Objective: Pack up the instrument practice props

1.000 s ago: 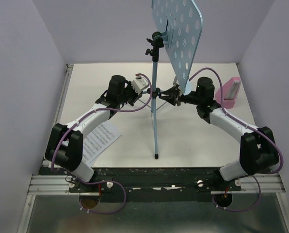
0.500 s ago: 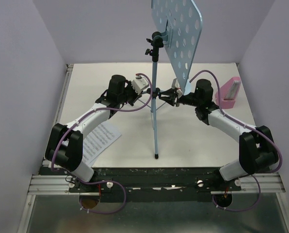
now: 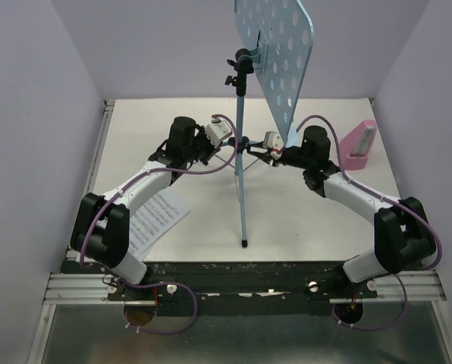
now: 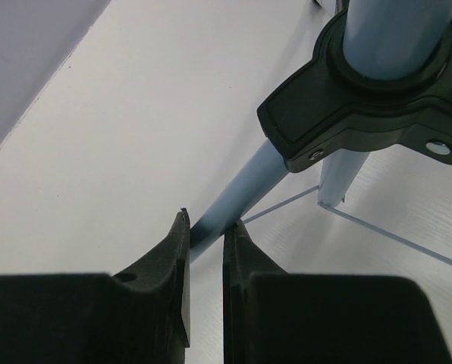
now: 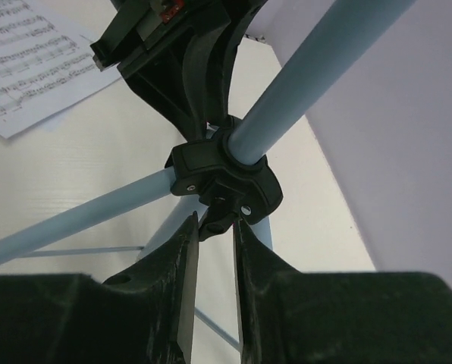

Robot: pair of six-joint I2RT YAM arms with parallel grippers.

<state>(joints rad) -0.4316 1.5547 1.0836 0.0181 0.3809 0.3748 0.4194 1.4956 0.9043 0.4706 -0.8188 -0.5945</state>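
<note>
The light-blue music stand [image 3: 275, 61] stands upright on its tripod near the table's middle. My left gripper [image 3: 230, 144] is shut on one thin blue leg [image 4: 237, 201] just below the black leg hub [image 4: 370, 114]. My right gripper [image 3: 256, 149] comes at the hub [image 5: 224, 174] from the other side. Its fingertips [image 5: 189, 227] pinch the small black knob [image 5: 217, 216] under the hub. White sheet-music pages [image 3: 154, 220] lie flat at the front left. The pink metronome [image 3: 359, 145] stands at the right, behind my right arm.
Lilac walls close in the table on the left, back and right. The stand's near leg ends at a black foot [image 3: 245, 244] close to the front edge. The tilted desk overhangs my right wrist. Thin wire braces [image 4: 393, 235] run between the legs.
My right gripper has turned in place at the stand's hub and its jaws have narrowed onto the knob. The left gripper has kept still on the leg.
</note>
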